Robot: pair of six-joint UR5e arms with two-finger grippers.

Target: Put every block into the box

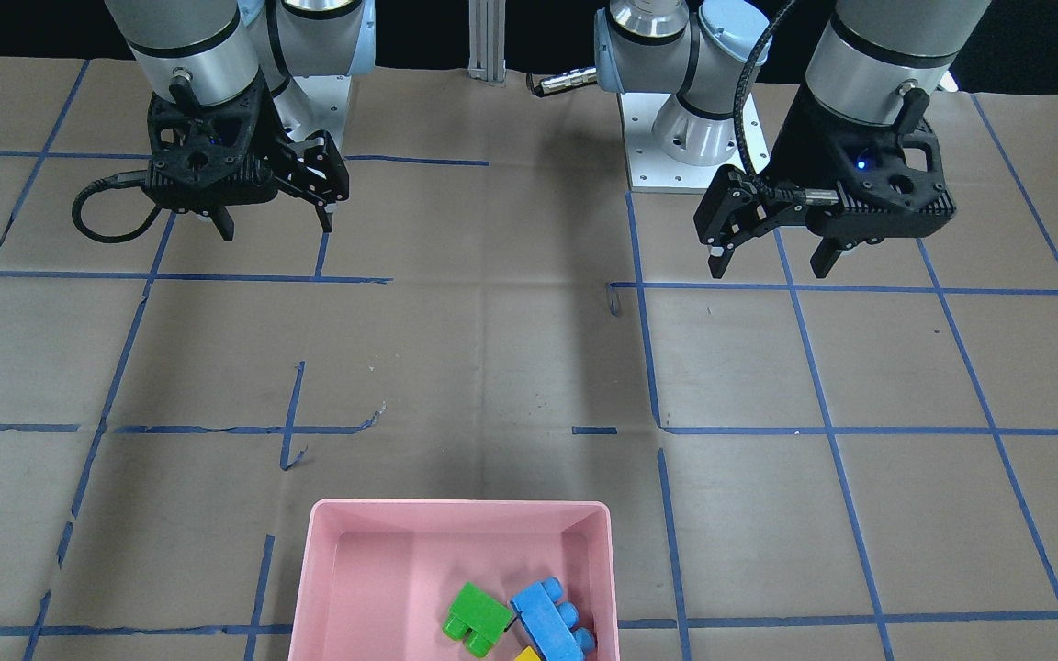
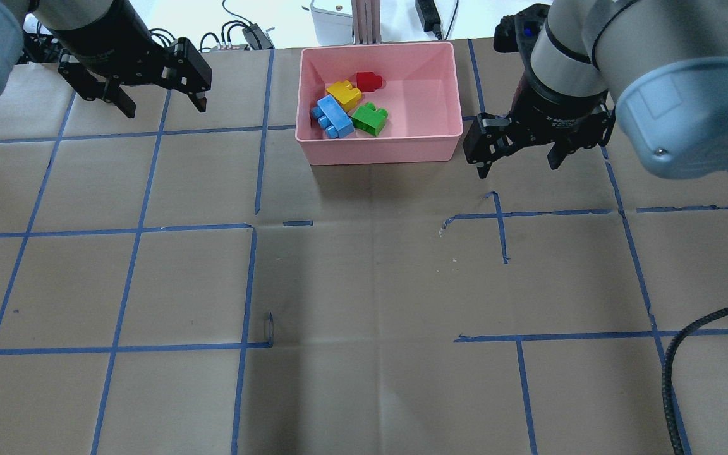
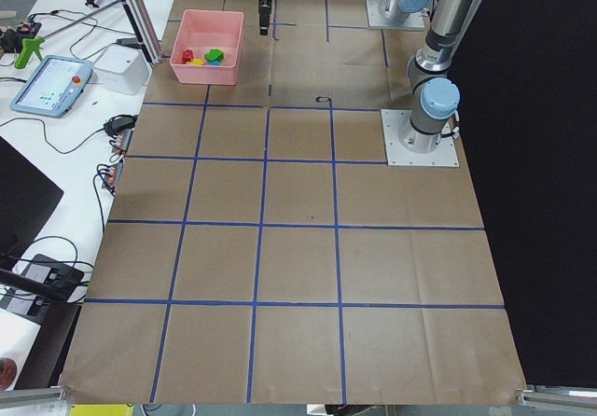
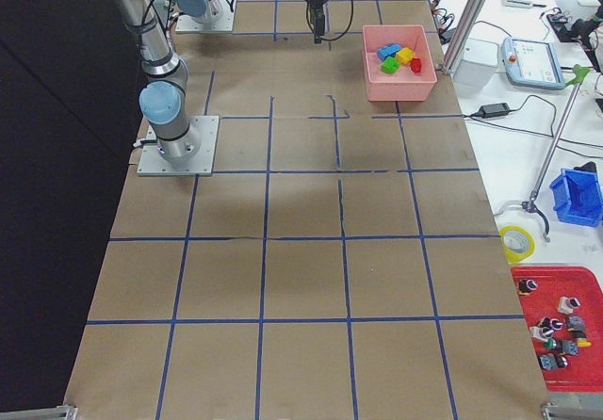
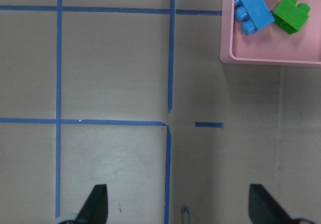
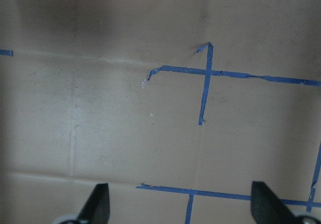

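Green block (image 2: 369,119), red block (image 2: 368,81), blue block (image 2: 332,117), yellow block (image 2: 344,94) lying inside pink box (image 2: 376,152), left gripper (image 2: 165,109) spread, empty, right gripper (image 2: 519,169) spread, empty.

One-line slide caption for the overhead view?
Green block, red block, blue block and yellow block lie in the pink box; left tool and right tool hang open, empty, either side.

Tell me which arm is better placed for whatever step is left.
Right, marginally: the right gripper hangs open beside the box, the left gripper farther off. But all four blocks already lie inside, so nothing remains to pick.
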